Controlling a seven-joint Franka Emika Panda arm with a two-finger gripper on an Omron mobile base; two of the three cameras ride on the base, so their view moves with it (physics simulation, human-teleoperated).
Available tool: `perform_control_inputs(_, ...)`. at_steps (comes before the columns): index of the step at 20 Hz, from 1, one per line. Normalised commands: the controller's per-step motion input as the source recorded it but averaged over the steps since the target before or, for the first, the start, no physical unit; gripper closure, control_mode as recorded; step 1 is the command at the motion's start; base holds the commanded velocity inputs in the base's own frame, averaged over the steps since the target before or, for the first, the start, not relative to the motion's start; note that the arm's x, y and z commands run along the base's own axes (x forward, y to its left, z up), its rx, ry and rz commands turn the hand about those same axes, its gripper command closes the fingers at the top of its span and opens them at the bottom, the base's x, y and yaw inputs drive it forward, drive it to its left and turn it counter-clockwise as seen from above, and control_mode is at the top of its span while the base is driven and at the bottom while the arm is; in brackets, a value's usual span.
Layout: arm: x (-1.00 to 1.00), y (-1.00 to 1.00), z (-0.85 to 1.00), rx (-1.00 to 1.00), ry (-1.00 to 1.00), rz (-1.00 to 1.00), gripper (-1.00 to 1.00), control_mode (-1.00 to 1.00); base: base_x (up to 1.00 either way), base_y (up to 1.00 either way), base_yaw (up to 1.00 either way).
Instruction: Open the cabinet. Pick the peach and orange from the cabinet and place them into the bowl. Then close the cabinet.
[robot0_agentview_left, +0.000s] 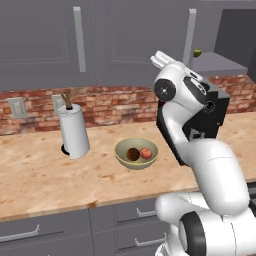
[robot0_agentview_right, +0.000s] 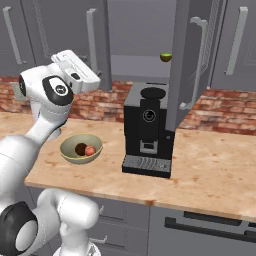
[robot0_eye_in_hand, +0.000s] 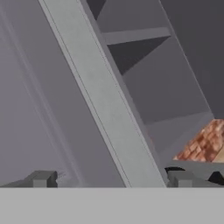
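Peach (robot0_agentview_left: 146, 153) and orange (robot0_agentview_left: 133, 154) sit in the bowl (robot0_agentview_left: 123, 159); jaws spread astride the cabinet (robot0_agentview_right: 192, 60) handle (robot0_eye_in_hand: 105, 109), which could slip free if pushed off-centre

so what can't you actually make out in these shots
- Gripper, hand view: the fingertips stand wide apart either side of the cabinet door's bar handle; whether they touch it cannot be told.
- Cabinet's left door, left base view: the robot's arm covers its lower edge.
- Green fruit, right base view: too small to name.
- Orange and peach in the bowl: the rim hides their undersides.
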Motion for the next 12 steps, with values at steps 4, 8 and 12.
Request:
perform_control_inputs(4,1.0,0.0,-0.62,0.0,0.1,0.13,-1.0,-1.0,0.0,0.0,0.0)
perform_control_inputs(8,1.0,0.0,-0.36,0.0,0.11,0.04,-1.0,-1.0,0.0,0.0,0.0)
perform_control_inputs(12,0.8,0.0,-0.19,0.0,0.03,0.01,-1.0,-1.0,0.0,0.0,0.0)
